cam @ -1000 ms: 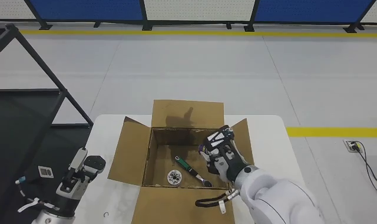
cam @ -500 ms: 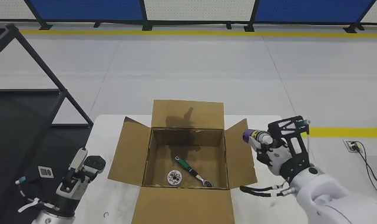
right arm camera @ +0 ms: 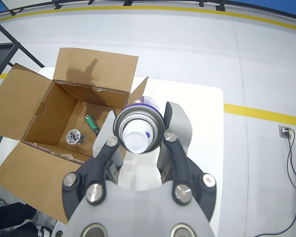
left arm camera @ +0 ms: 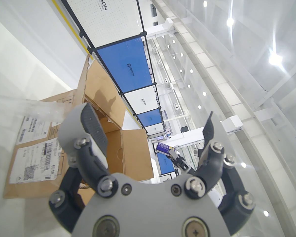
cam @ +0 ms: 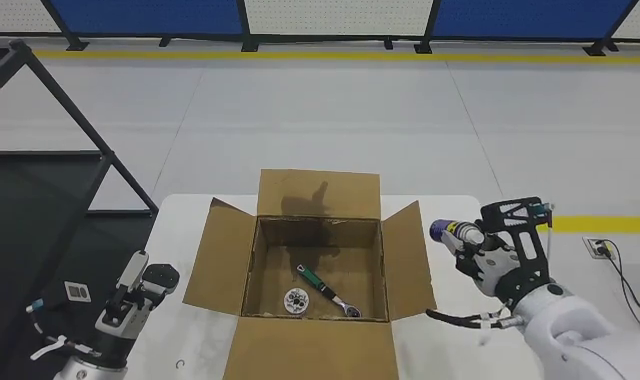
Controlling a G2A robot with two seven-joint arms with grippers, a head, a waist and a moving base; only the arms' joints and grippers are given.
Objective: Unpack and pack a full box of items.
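A white table carries one open cardboard box.

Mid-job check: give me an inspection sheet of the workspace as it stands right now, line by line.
Surface: white table, with the box standing on it.
Job's things: cardboard box open, flaps spread; green-handled ratchet and round metal part on its floor; spray can out of the box.
Clutter: clear plastic wrap by the box's labelled wall.
Grippers: right gripper shut on the spray can, above the table right of the box; left gripper open, empty, by the box's left side.
Cables: black cable looping off the right arm; floor cord to an outlet.
Surroundings: blue and white partition panels, yellow floor line, black frame at left.
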